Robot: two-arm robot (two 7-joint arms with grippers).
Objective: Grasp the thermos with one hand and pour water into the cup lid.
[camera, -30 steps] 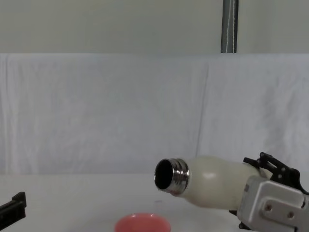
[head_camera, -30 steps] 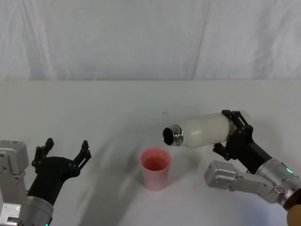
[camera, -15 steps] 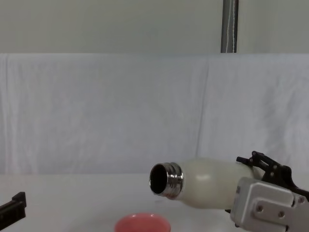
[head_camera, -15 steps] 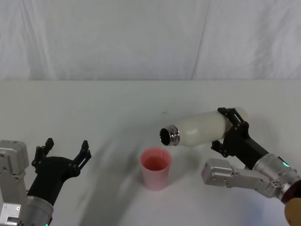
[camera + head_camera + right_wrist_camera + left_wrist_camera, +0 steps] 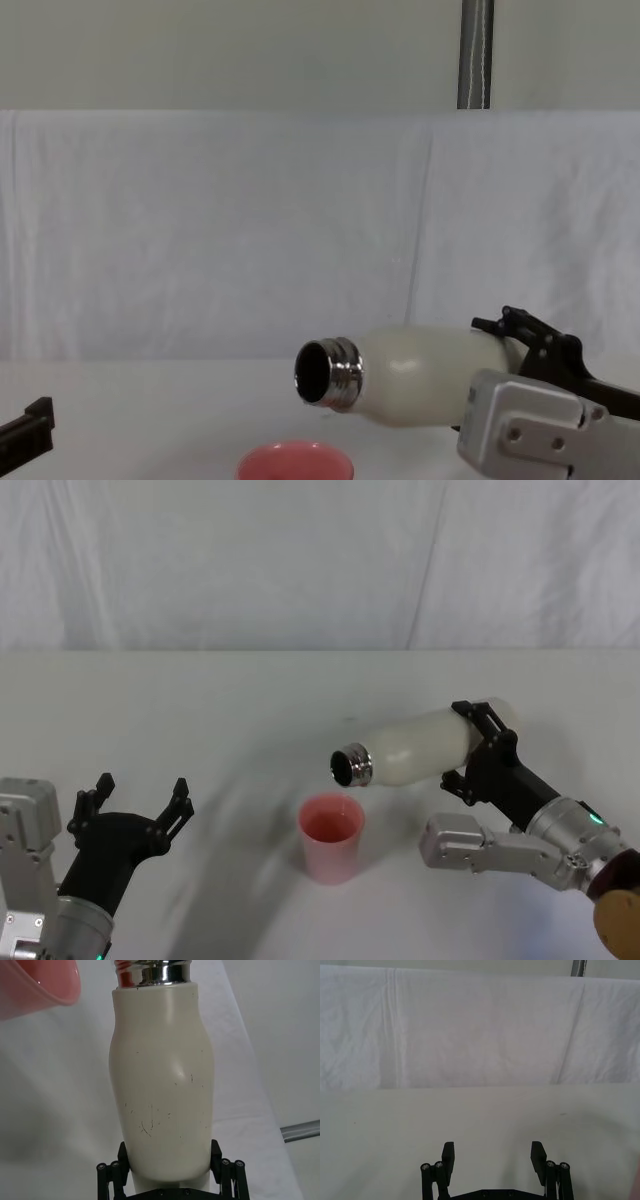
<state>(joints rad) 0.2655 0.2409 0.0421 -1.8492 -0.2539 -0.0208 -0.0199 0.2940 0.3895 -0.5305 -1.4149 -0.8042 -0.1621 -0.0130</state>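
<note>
The cream-white thermos (image 5: 418, 746) lies nearly level in the air, its open steel neck (image 5: 350, 766) pointing left, just above and right of the pink cup lid (image 5: 331, 835). My right gripper (image 5: 480, 748) is holding the thermos's base end. From the chest camera the thermos (image 5: 415, 375) hangs above the cup lid's rim (image 5: 294, 465), held by the right gripper (image 5: 528, 346). Seen from the right wrist, the thermos (image 5: 161, 1085) runs from the right gripper (image 5: 170, 1167) toward the cup lid (image 5: 35, 985). My left gripper (image 5: 137, 805) is open near the table's front left and holds nothing (image 5: 494, 1156).
The white table (image 5: 200, 710) is backed by a white cloth curtain (image 5: 300, 560). A grey pole (image 5: 475, 55) stands behind the curtain at the upper right of the chest view.
My right gripper has carried the thermos leftward, bringing its neck closer over the cup lid, with the mouth dipping slightly. The left arm has not moved.
</note>
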